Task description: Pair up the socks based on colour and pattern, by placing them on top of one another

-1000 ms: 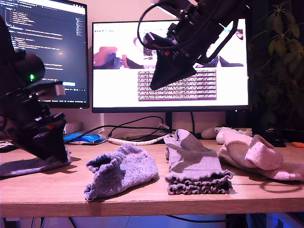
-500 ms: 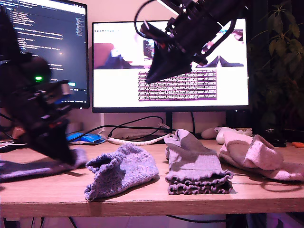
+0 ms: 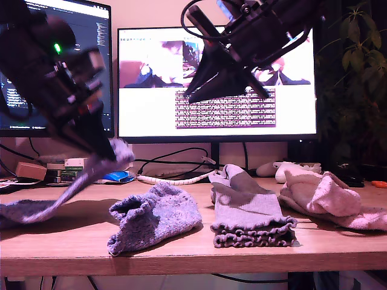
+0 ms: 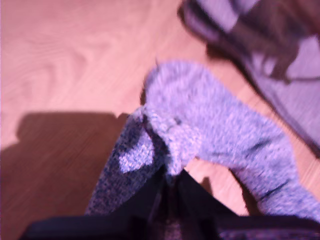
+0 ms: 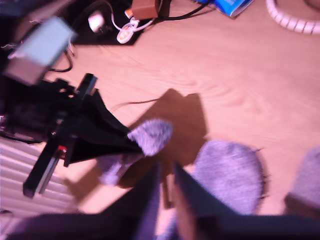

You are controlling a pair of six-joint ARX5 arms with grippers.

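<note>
My first gripper (image 3: 107,151) — jaws clamped on speckled blue-purple chunky knit sock (image 3: 66,190), lifted end up, far end trailing on wooden desk (image 3: 181,251). My second gripper (image 3: 196,93) hangs high — jaws near together, holding nothing.

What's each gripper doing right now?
My first gripper: closed on a blue sock, lifting one end.
My second gripper: up high, empty, jaws look closed.

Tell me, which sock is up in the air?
The speckled blue-purple chunky knit sock at the exterior view's left: my first tool pinches one end aloft, its other end trailing on the table. The others lie flat.
</note>
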